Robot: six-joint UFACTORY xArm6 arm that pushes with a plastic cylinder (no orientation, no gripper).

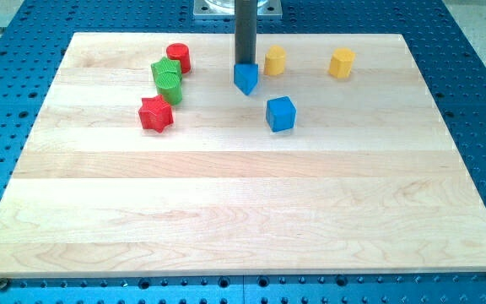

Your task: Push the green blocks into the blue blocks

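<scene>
Two green blocks sit together at the upper left of the board: one (165, 68) toward the view's top and a round one (170, 87) just below it, touching. A blue pointed block (245, 79) lies at the upper middle. A blue cube (281, 114) lies below and to its right. My tip (245, 66) stands right at the top side of the blue pointed block, which seems to hide its very end. The tip is well to the right of the green blocks.
A red cylinder (178, 57) touches the upper green block at its top right. A red star (155, 114) lies just below the green pair. Two yellow blocks (275, 61) (341, 62) sit at the upper right. The wooden board (243, 211) rests on a blue pegboard.
</scene>
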